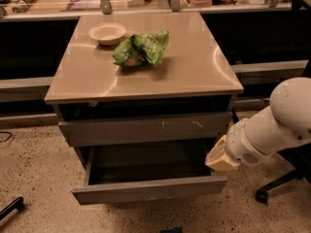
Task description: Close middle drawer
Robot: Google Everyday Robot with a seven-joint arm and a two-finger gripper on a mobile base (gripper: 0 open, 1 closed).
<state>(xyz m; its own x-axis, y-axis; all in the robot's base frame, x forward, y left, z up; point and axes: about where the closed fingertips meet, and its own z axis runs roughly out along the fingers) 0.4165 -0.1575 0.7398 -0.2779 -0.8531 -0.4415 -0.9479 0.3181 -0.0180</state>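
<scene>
The middle drawer (148, 189) stands pulled out near the floor, with a plain grey front and a dark box interior (146, 160). Above it is the taller grey drawer front with pale scratch marks (146, 128), which is pushed in. My gripper (219, 158) is the pale end of the white arm (272, 127). It hangs at the open drawer's right side, just above the right end of the drawer front and close to the cabinet's right edge. Whether it touches the drawer cannot be told.
A beige bowl (107, 33) and a crumpled green bag (143, 47) lie on the cabinet top (184, 72). A chair's wheeled base (274, 188) stands on the floor at the right. A dark object (12, 208) lies at the lower left. A counter runs behind.
</scene>
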